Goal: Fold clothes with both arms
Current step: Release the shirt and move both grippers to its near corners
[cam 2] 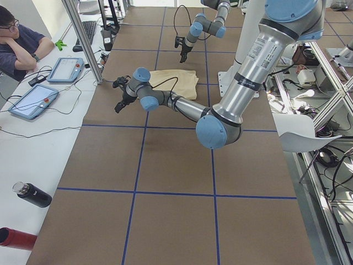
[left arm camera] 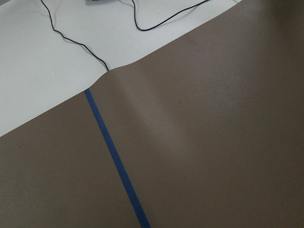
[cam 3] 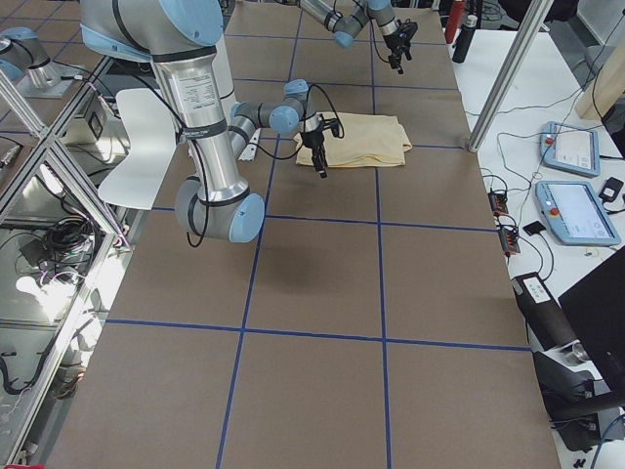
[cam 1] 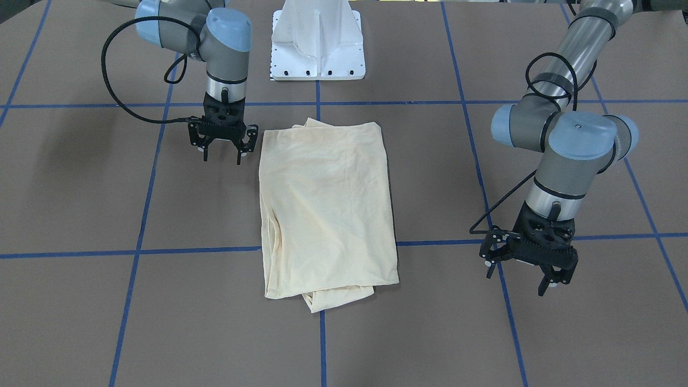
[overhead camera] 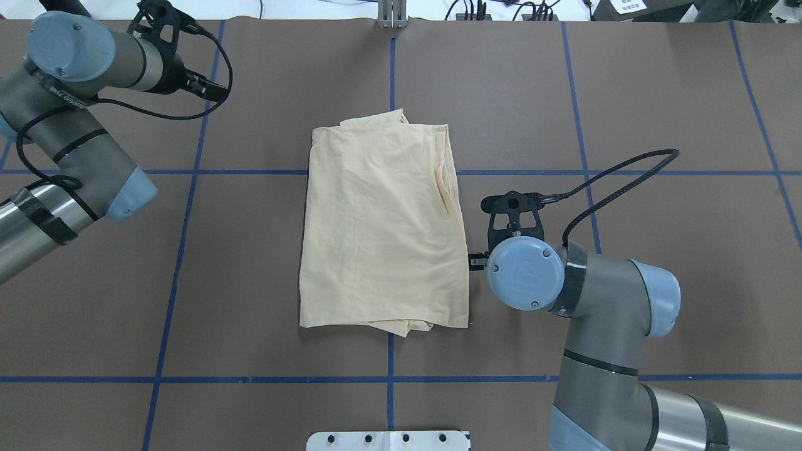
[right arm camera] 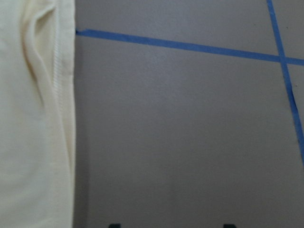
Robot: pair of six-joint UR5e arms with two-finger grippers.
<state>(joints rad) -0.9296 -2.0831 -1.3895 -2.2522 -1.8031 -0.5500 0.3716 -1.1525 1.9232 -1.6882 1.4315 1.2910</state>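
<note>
The pale cream-yellow shirt [cam 1: 328,209] lies folded into a tall rectangle at the table's middle, plain side up, and shows in the overhead view [overhead camera: 382,232] too. No print or label shows. My right gripper [cam 1: 222,156] is open and empty. It hangs just beside the shirt's edge at the end near the robot's base, apart from the cloth. In the overhead view its wrist [overhead camera: 525,272] hides it. The right wrist view shows the shirt's edge [right arm camera: 33,142]. My left gripper [cam 1: 517,280] is open and empty, well away from the shirt on its other side, at the far end.
The white pedestal base [cam 1: 317,43] stands at the robot's side of the table. Blue tape lines [cam 1: 137,251] grid the brown cover. A seated operator [cam 2: 22,44], tablets [cam 2: 32,102] and bottles [cam 2: 33,194] are at a white side table.
</note>
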